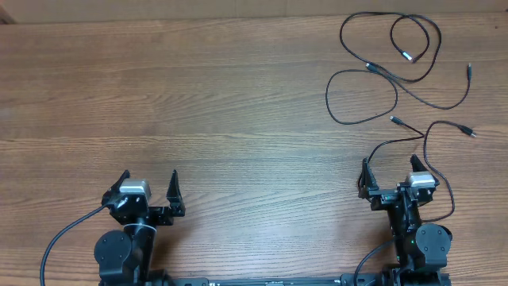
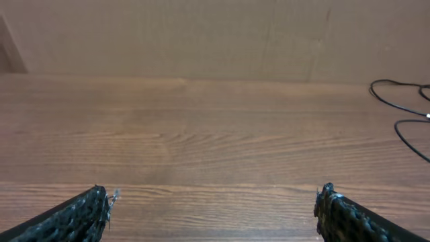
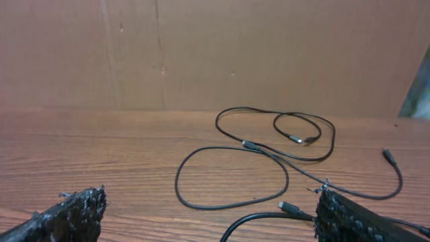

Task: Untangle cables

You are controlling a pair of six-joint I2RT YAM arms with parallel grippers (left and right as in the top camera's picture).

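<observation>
both tools are wide open, nothing between the jaws on either side; left tool point(image 1: 149, 176) sits high over bare wooden surface point(image 1: 238, 103), and its wrist view shows the left tool point(image 2: 213, 195) with only wood grain ahead of it; the cables point(image 1: 397, 79) are all well off to the right of the left tool and further out, and from its wrist cam only a couple of cable point(image 2: 396, 101) arcs show at the far right edge; the right tool point(image 1: 389, 168) has the whole cable bunch ahead of it, spreading a bit to its right; right wrist view: right tool point(image 3: 209, 195) facing the cables point(image 3: 248, 145), with one big loop lying flat straight ahead, a smaller loop further out behind it, and plug ends scattered to the right; one strand runs in just beside the right-hand finger of the right tool and curls back past the arm, can't tell if it touches the finger; loops cross each other in several spots, all flat on the surface; brown wall behind
</observation>
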